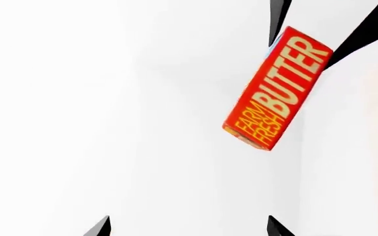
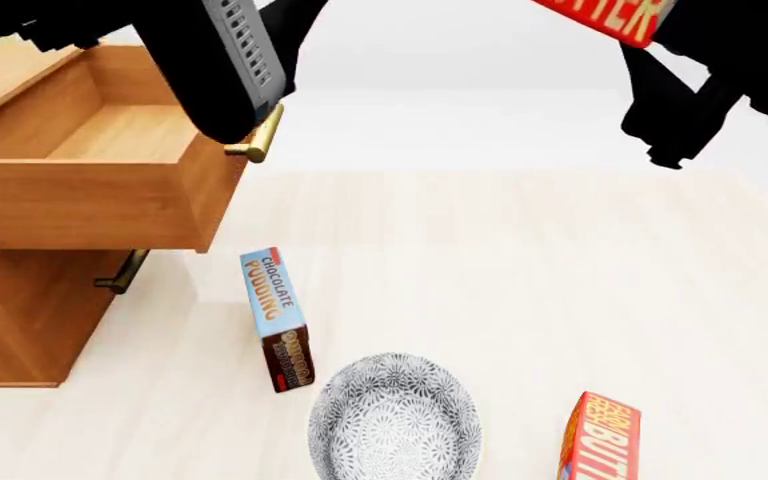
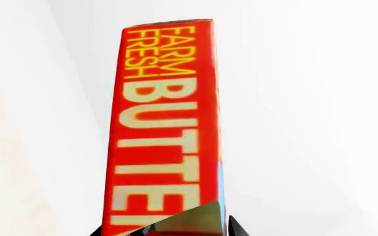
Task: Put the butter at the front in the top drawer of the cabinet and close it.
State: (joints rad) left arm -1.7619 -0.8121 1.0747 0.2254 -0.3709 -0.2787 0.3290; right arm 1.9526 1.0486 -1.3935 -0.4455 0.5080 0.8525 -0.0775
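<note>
Your right jaws pinch the butter point(image 3: 166, 132), lifted high; your left jaws are spread on nothing. The top drawer point(image 2: 91, 190) of the cabinet point(image 2: 17, 320) stands open.

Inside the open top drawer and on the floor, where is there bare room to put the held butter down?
The top drawer shows a bare wooden bottom. The floor is bare right of the chocolate pudding box. It is crowded around the patterned bowl and second butter carton.

Red butter point(image 2: 611, 15) carton aloft, tilted; top drawer point(image 2: 104, 160) open in cabinet point(image 2: 11, 320).
</note>
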